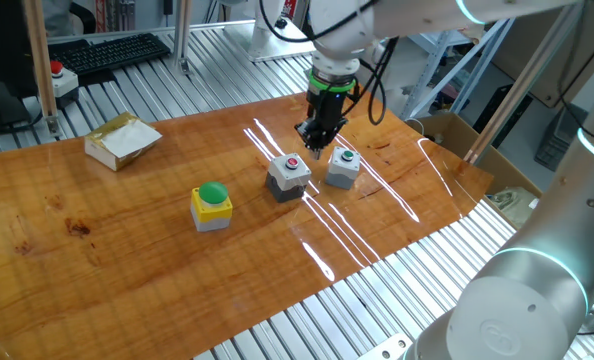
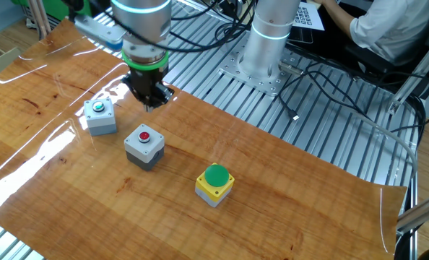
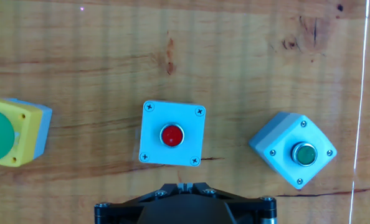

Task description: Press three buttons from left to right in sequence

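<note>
Three button boxes stand in a row on the wooden table [image 1: 127, 240]. The yellow box with the big green dome [image 1: 211, 205] [image 2: 214, 183] [image 3: 4, 134] is at the left in the hand view. The grey box with the small red button [image 1: 289, 175] [image 2: 144, 144] [image 3: 172, 134] is in the middle. The grey box with the small green button [image 1: 344, 166] [image 2: 100, 115] [image 3: 294, 149] is at the right, turned at an angle. My gripper [image 1: 312, 143] [image 2: 154, 101] [image 3: 185, 185] hangs above the table just behind the red-button box, touching nothing. Its fingertips meet, shut and empty.
An open cardboard box [image 1: 123, 140] lies at the table's far left. A red mushroom button [image 1: 59, 78] and a keyboard [image 1: 107, 52] sit on the slatted bench behind it. The arm's base [image 2: 269, 43] and cables stand beyond the table edge. A person [image 2: 373, 29] sits nearby.
</note>
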